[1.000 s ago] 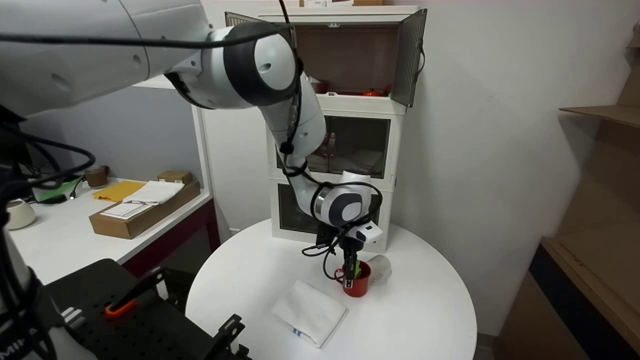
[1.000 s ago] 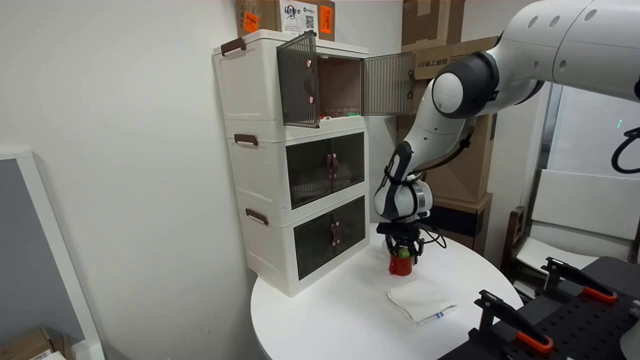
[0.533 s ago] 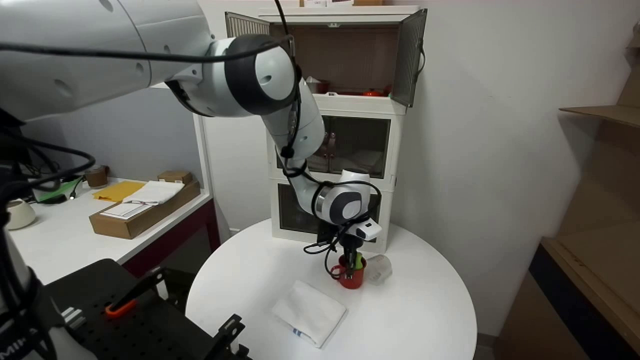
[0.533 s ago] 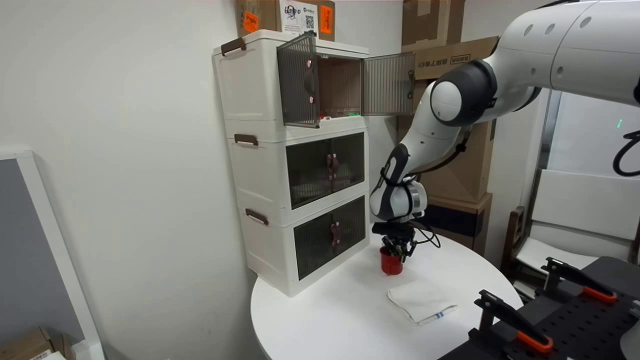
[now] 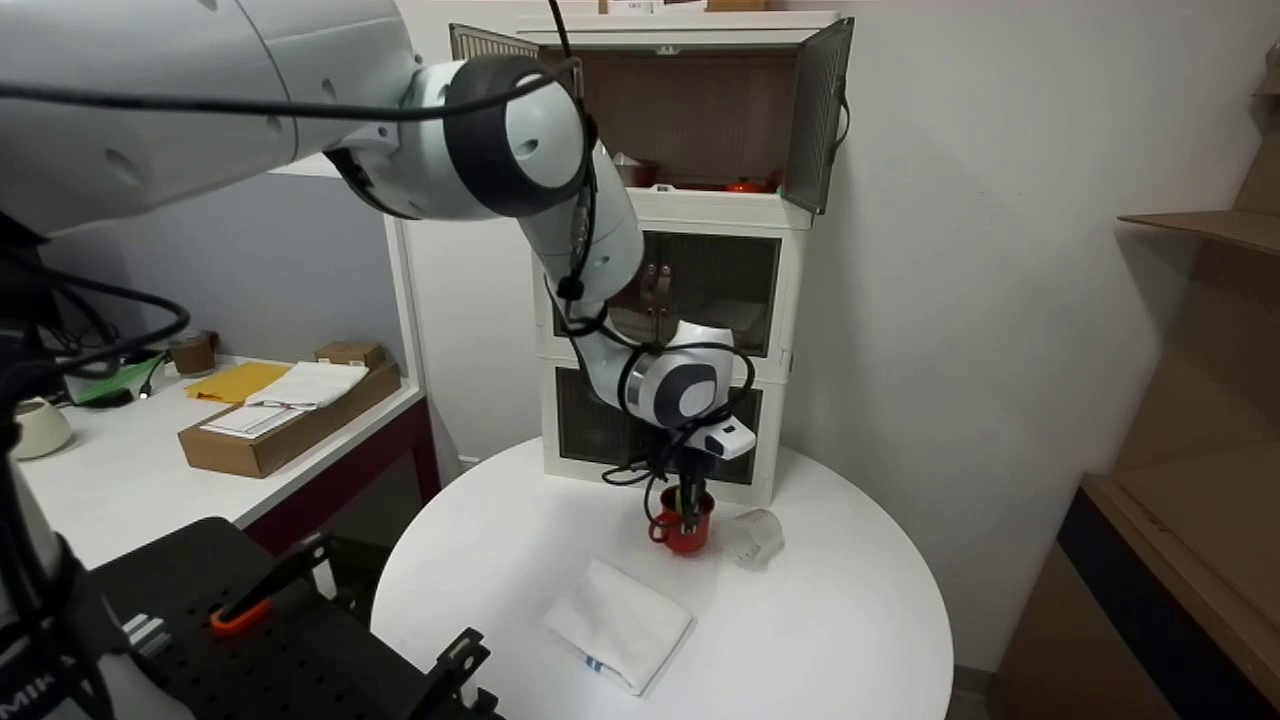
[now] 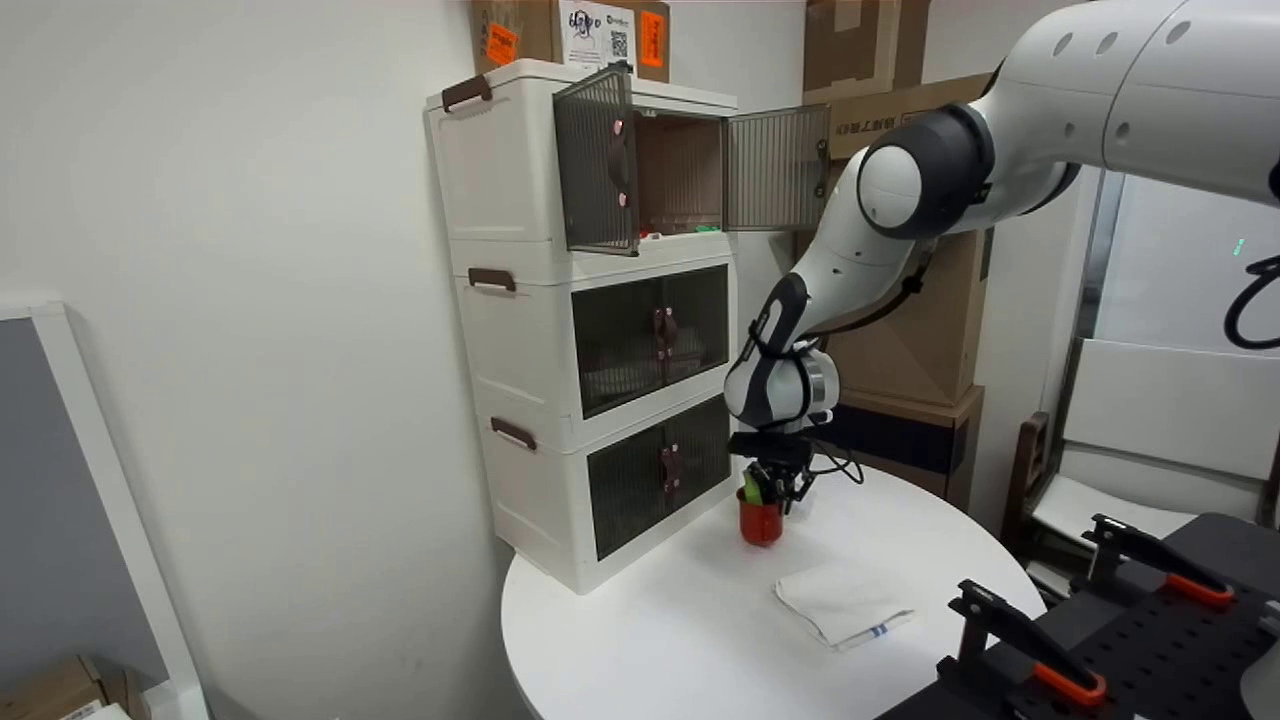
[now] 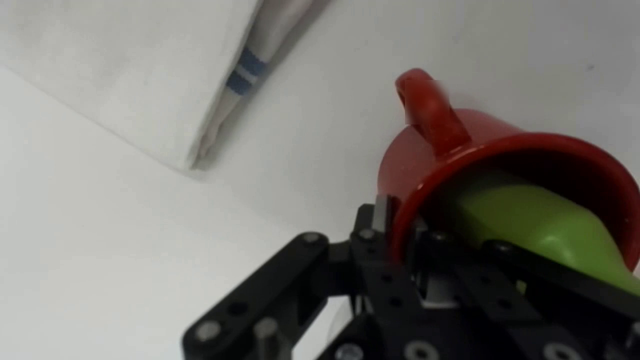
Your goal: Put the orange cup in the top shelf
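Observation:
The orange cup, red-looking with a side handle, shows in the wrist view (image 7: 407, 157) and in both exterior views (image 5: 680, 543) (image 6: 760, 528). A green thing (image 7: 540, 220) leans inside it. My gripper (image 7: 401, 219) is shut on the cup's wall at the rim, one finger inside and one outside. The cup tilts in the wrist view; whether its base is off the table I cannot tell. The top shelf (image 5: 690, 120) is the cabinet's brownish uppermost compartment, above and behind the cup, both doors swung wide. My arm hides part of its left side in an exterior view.
Small red items (image 5: 742, 186) sit on the top shelf's floor. Its doors (image 5: 820, 115) (image 6: 600, 165) jut out on either side. A clear plastic cup (image 5: 755, 540) lies on the round table, and a folded white cloth (image 5: 620, 625) is nearer the front. Dark-windowed compartments (image 6: 655, 335) stack below.
The gripper has closed on the cup's wall. Cup and arm have shifted together toward the cabinet, away from the clear plastic cup, and the hand has risen slightly.

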`<state>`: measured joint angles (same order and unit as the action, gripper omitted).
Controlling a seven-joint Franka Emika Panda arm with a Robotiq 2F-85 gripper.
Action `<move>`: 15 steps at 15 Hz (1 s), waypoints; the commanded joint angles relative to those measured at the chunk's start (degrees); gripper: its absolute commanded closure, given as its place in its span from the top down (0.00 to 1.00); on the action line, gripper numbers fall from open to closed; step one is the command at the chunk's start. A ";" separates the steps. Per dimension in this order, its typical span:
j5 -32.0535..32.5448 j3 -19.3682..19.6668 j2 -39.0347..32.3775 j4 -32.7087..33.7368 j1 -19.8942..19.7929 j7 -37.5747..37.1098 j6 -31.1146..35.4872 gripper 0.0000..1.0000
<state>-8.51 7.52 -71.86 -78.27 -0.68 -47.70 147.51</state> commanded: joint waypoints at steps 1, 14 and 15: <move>-0.73 -0.99 8.67 -7.25 1.35 3.17 -0.61 0.02; 7.37 5.66 39.03 -27.91 8.18 -0.78 -11.70 0.02; 8.18 5.76 41.26 -29.03 8.05 -1.11 -11.74 0.02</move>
<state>-3.13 11.60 -38.68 -100.91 5.99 -46.87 136.56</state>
